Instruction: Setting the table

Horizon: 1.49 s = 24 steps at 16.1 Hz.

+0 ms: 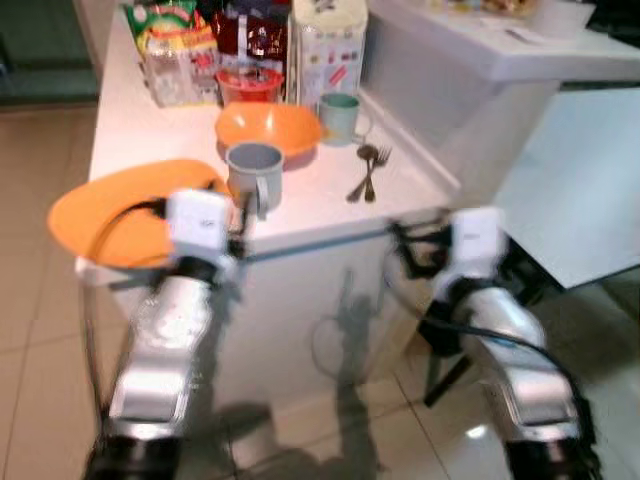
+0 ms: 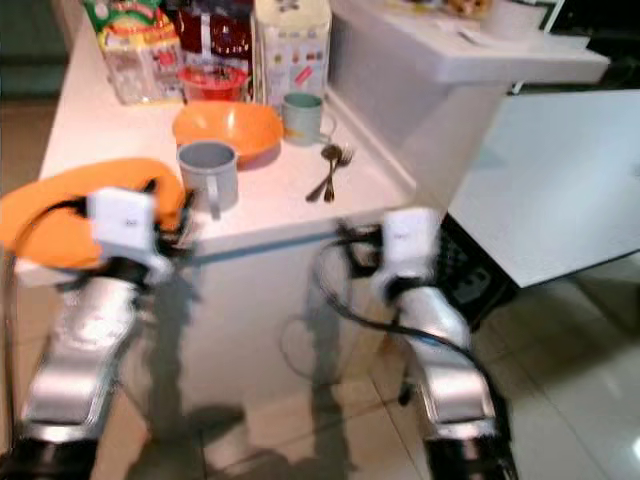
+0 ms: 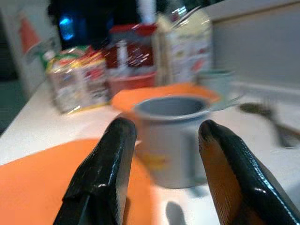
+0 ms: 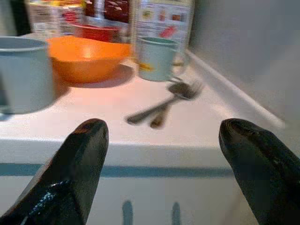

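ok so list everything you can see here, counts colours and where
plate: 1, orange, near left corner of the counter, overhanging the edge
grey mug: 1, grey, right of the plate
bowl: 1, orange, behind the grey mug
green mug: 1, pale green, right of the bowl
spoon and fork: 1 each, metal, together near the right edge
red tub: 1, red, behind the bowl
food packs: several, mixed colours, at the back
counter: 1, white
left gripper: fingers open, aimed at the grey mug
right gripper: fingers open, at the counter edge
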### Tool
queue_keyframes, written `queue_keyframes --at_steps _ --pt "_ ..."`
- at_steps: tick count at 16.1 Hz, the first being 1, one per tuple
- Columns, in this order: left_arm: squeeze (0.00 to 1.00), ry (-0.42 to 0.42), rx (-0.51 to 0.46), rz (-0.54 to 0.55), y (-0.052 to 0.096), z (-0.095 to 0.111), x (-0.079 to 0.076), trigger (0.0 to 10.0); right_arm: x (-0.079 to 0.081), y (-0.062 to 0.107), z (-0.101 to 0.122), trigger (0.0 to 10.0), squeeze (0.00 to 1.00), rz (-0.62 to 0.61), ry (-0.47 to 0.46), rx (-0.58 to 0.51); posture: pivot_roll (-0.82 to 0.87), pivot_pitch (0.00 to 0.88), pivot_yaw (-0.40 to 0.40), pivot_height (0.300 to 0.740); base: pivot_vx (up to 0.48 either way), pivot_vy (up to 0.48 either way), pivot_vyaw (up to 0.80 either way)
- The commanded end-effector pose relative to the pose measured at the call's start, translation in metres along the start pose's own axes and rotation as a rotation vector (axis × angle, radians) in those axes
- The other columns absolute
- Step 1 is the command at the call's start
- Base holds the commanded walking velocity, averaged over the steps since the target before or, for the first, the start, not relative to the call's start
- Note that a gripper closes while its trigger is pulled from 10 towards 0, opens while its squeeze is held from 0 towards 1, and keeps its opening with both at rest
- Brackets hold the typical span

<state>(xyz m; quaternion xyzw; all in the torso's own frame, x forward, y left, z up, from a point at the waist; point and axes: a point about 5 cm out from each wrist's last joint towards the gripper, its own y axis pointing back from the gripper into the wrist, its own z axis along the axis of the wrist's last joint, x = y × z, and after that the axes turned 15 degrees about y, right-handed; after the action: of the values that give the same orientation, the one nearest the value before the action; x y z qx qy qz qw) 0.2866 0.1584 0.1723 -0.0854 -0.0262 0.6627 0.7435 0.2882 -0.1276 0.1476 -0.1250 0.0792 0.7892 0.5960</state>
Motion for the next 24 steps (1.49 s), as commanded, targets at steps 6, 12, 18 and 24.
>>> queue_keyframes --at_steps 6,12,18,24 --pt "1.0 0.145 0.079 -0.086 -0.003 -0.006 -0.022 10.0 0.003 0.008 0.008 10.0 0.0 0.208 -0.015 -0.056 0.03 0.0 -0.079 0.74 0.0 0.0 0.0" --pt "1.0 0.148 0.236 -0.063 -0.025 -0.026 -0.029 10.0 0.017 0.02 0.009 10.0 0.0 0.475 -0.09 -0.02 0.03 0.0 -0.079 0.74 0.0 0.0 0.0" --pt "1.0 0.138 0.227 0.032 -0.05 -0.024 -0.027 10.0 0.018 0.022 0.01 10.0 0.0 0.492 -0.087 -0.008 0.01 0.0 -0.068 0.74 0.0 0.0 0.0" --pt "0.0 0.039 0.199 0.164 -0.06 -0.023 -0.012 10.0 0.021 0.023 0.01 10.0 0.0 0.5 -0.081 -0.001 0.01 0.0 -0.069 0.74 0.0 0.0 0.0"
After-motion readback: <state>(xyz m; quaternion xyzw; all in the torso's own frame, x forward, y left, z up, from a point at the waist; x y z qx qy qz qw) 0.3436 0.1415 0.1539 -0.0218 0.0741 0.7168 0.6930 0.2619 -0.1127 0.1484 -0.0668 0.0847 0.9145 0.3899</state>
